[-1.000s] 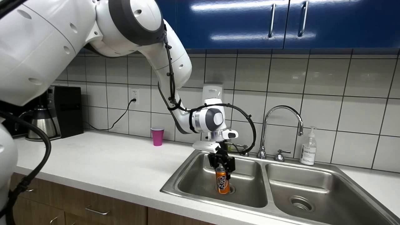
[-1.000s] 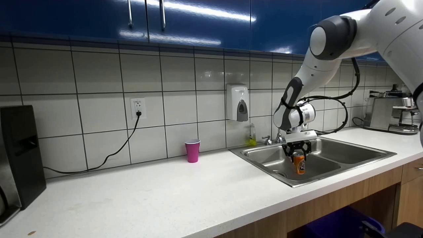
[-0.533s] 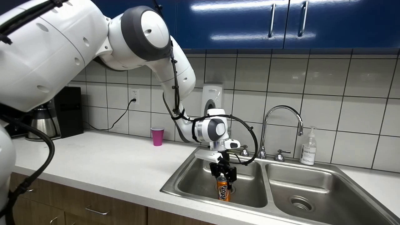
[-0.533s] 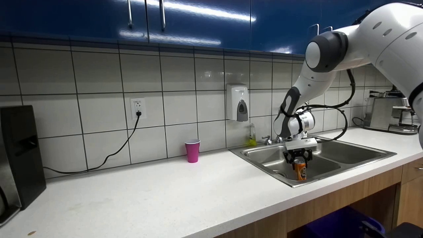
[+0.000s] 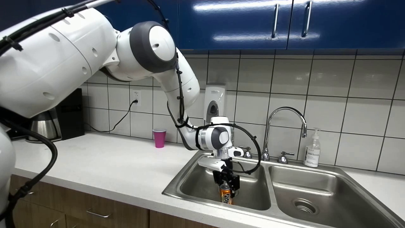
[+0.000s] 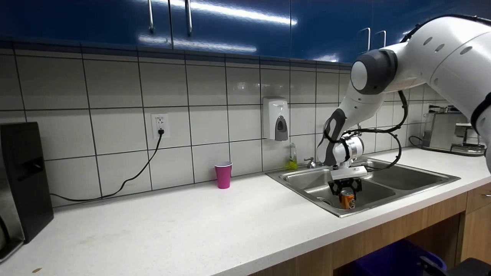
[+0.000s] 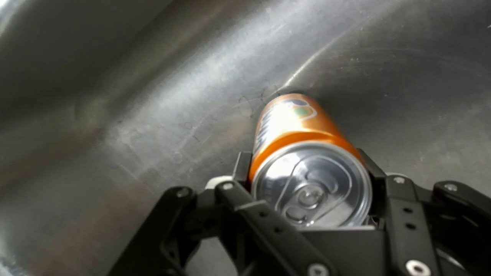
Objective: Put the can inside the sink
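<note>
The orange can is in the left basin of the steel sink. It also shows in the other exterior picture as an orange can, near the sink's front rim. My gripper points down from above with its jaws closed on the can's two sides near the top. In the wrist view, the gripper has one finger on each side of the can, whose metal lid faces the camera. The can is roughly upright. The front rim hides its lower end in both exterior views; I cannot tell whether it touches the basin floor.
The chrome faucet stands behind the sink, beside the divider to the right basin. A soap bottle stands at the back right. A pink cup is on the counter to the left.
The arm and gripper have moved down. The can has gone lower in the left basin with the gripper, and its lower end has passed behind the front rim.
</note>
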You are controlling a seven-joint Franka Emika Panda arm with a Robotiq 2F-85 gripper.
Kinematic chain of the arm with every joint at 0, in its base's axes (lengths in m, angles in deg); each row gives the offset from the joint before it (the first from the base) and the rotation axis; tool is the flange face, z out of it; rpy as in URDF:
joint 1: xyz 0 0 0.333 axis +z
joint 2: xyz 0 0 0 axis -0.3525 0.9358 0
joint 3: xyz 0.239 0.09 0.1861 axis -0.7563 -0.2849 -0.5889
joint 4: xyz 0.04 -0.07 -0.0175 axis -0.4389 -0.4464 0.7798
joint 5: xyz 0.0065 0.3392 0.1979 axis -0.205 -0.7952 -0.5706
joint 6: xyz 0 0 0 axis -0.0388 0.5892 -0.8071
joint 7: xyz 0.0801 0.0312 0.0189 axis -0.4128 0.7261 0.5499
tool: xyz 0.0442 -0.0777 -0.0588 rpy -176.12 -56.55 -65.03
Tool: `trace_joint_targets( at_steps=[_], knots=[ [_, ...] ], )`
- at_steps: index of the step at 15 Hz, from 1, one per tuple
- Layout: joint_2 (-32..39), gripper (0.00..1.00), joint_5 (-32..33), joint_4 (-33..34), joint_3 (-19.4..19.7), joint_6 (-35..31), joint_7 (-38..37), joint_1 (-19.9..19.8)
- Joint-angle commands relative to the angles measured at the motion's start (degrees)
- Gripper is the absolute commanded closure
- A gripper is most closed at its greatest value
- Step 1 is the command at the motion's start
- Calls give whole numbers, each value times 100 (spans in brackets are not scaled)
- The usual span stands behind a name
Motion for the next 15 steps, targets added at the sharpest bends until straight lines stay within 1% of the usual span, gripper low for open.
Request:
trace_joint_targets(
  at_steps=[1, 5, 6, 7, 9, 15],
  knots=[
    [147, 61, -149, 297, -51, 142, 246, -123],
    [198, 61, -175, 373, -51, 189, 278, -141],
    [200, 11, -179, 386, -50, 212, 282, -145],
    [199, 10, -182, 390, -52, 220, 286, -147],
    [169, 1, -172, 392, -37, 259, 276, -135],
    [-8, 0, -100, 338, 29, 221, 231, -50]
  ],
)
